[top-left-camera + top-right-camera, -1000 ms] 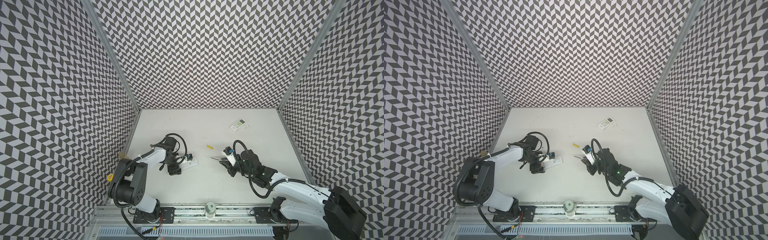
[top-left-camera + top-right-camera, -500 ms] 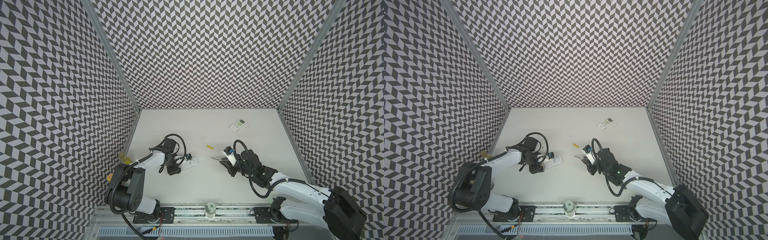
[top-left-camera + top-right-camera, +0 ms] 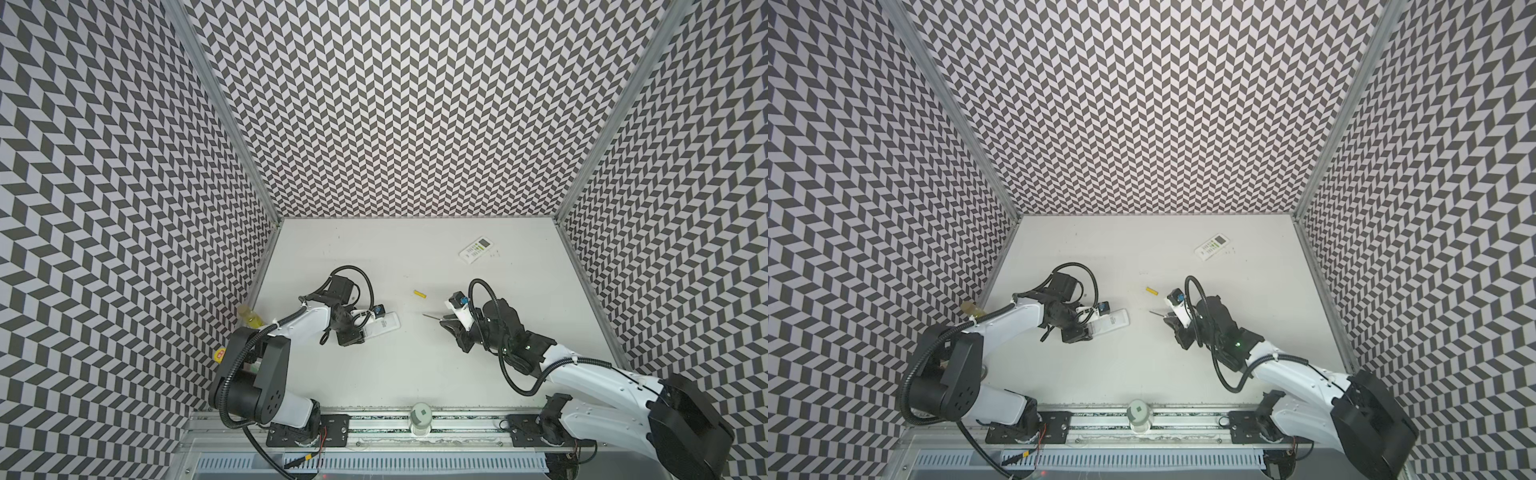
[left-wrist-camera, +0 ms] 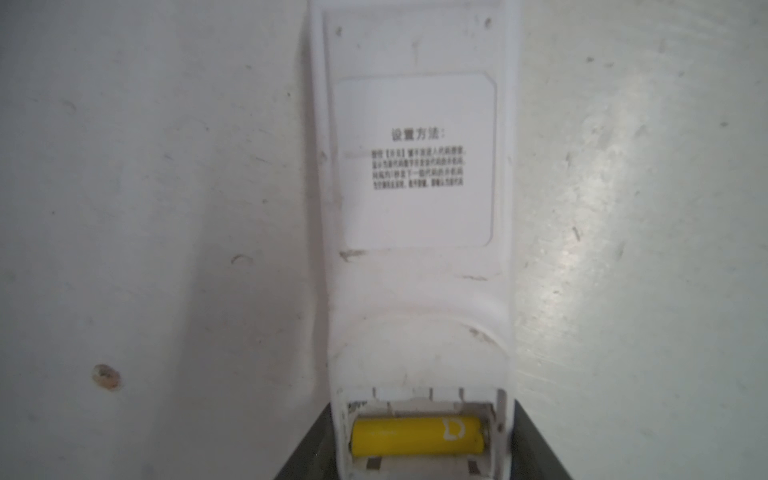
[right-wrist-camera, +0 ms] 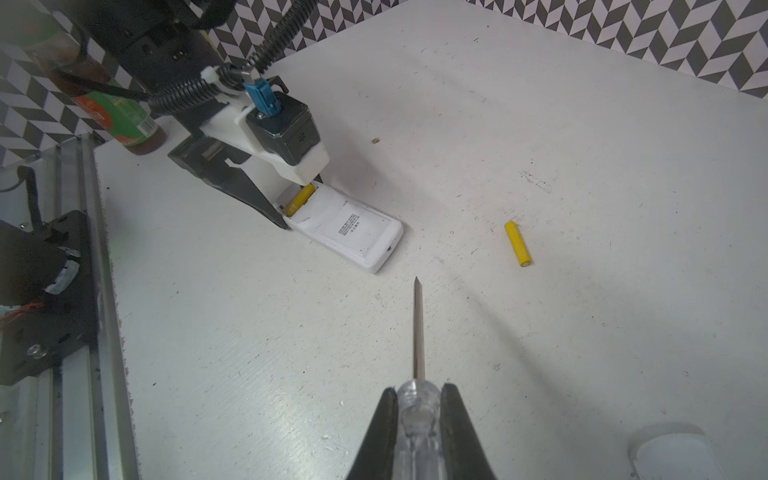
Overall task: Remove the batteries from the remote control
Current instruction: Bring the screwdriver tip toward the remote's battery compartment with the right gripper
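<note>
We see left gripper (image 3: 360, 331) narrower than before, flanking white remote (image 5: 353, 232); grip uncertain. Right gripper (image 5: 417, 399) unmoved, clamped on screwdriver (image 5: 417, 332).

Remote (image 4: 415, 291): label print blurred, both ends cut by frame edges. Screwdriver (image 5: 418, 340): handle cut off.

Both top views hang high above the grey metal front rail (image 3: 374, 424) and look steeply down toward the chevron-patterned back wall (image 3: 415, 104), taking in the whole white tabletop (image 3: 415, 374) almost identically. The left wrist camera sits very close over the face-down white plastic remote (image 4: 415, 208), looking along its back. The right wrist camera looks low across the table past a clear-handled metal-shaft screwdriver (image 5: 417, 332). It shares that remote and the loose slim yellow battery (image 5: 518, 243) with both top views.
</note>
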Robot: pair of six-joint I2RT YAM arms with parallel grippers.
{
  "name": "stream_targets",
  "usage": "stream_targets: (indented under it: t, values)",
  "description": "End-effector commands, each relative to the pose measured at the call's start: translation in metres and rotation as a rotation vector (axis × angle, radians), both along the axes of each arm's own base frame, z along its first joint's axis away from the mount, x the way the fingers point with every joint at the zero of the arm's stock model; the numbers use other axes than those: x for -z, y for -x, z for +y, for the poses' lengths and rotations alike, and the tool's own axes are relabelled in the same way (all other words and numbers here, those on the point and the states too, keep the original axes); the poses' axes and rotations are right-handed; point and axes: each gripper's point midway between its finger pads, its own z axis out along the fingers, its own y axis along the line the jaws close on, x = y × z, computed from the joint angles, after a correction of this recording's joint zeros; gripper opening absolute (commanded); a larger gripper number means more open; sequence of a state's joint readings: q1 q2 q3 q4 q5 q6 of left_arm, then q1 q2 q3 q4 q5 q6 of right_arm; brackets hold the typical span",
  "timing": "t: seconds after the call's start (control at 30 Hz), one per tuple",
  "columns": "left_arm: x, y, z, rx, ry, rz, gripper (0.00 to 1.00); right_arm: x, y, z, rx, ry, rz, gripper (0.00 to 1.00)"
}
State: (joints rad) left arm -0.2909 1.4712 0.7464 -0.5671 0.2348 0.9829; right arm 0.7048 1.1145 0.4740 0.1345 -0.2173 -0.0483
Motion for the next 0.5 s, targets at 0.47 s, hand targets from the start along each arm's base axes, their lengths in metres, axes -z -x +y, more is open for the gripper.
stream_targets:
  t: [0.47]
  values:
    - [-0.013,0.02,-0.095,0.213,0.158,-0.053,0.37,-0.019,0.005,0.017,0.0,-0.259,0.347,0.0]
